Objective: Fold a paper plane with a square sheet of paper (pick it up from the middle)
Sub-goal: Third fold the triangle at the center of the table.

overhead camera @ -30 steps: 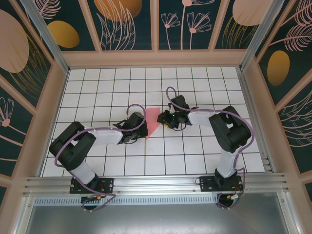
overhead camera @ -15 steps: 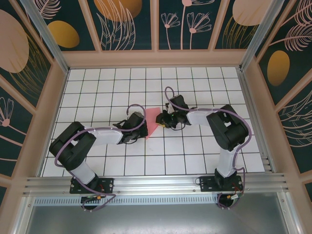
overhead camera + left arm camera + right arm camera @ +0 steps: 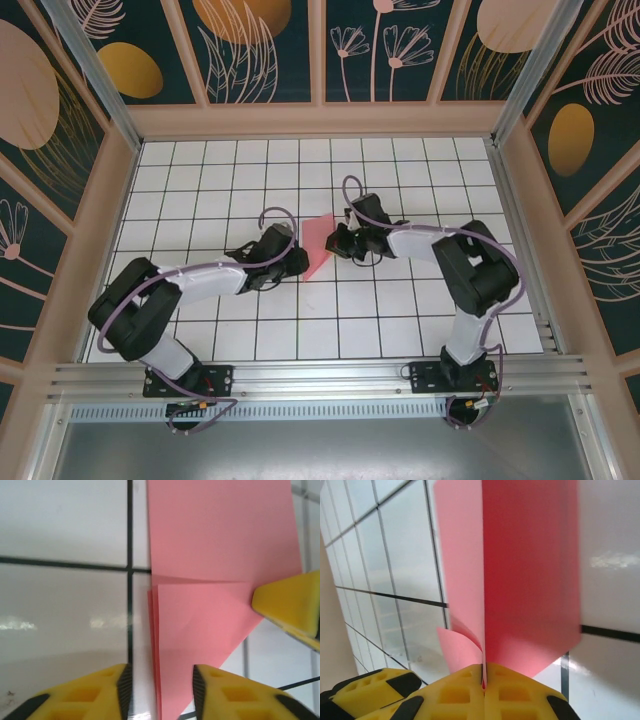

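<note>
The left gripper (image 3: 161,680) has just let go and sits half open by the folded pink paper (image 3: 318,243) in the middle of the table (image 3: 200,180), and the right gripper (image 3: 483,675) has snapped shut on it, taking over the fold.

Bright, even overhead light; top view sharp. Glossy tabletop (image 3: 60,625) throws white glare streaks in both wrist views. Near yellow fingers (image 3: 470,695) soft, out of focus; shadows faint

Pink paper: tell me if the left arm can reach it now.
Probably yes. The left end effector stands open with a folded edge of the pink paper between its fingers. The right end effector, shut on the paper, leaves that side free.
</note>
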Controlling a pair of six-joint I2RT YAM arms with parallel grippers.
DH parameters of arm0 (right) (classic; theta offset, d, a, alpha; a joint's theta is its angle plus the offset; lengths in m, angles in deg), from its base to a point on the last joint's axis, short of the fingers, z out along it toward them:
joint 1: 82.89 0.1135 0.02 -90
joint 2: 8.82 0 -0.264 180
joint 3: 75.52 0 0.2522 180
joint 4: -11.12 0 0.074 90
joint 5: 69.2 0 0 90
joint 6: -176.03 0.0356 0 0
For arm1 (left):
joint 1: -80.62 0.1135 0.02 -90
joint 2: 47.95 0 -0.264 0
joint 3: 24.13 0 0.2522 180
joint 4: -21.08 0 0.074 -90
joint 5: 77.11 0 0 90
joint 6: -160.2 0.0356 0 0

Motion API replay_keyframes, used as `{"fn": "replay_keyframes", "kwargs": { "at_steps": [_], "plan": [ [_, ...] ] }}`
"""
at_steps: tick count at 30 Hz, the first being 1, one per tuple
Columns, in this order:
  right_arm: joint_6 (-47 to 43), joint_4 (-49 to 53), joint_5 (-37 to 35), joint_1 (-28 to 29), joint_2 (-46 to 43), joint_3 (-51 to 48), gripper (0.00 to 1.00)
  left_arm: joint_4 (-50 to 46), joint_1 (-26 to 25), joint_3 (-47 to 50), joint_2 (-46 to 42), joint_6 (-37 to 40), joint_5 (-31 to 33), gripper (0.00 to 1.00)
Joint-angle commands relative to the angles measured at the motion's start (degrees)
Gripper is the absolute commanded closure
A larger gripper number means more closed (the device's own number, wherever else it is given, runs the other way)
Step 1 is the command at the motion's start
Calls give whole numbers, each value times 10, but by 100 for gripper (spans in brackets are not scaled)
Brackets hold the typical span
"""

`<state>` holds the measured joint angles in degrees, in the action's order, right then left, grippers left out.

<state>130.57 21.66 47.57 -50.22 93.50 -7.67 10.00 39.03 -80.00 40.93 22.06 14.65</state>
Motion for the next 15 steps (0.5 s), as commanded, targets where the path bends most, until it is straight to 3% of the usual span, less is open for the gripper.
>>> {"fn": "replay_keyframes", "kwargs": {
  "at_steps": [1, 5, 15],
  "plan": [
    [20, 29, -62, -1, -67, -8, 99, -17, -3, -21, -48, 28, 27, 51],
    [52, 51, -101, 8, -102, -12, 99, 2, -2, -23, -89, 65, 30, 41],
    [166, 70, -155, 28, -92, -5, 99, 152, -2, 31, -86, 240, -25, 37]
  ]
}}
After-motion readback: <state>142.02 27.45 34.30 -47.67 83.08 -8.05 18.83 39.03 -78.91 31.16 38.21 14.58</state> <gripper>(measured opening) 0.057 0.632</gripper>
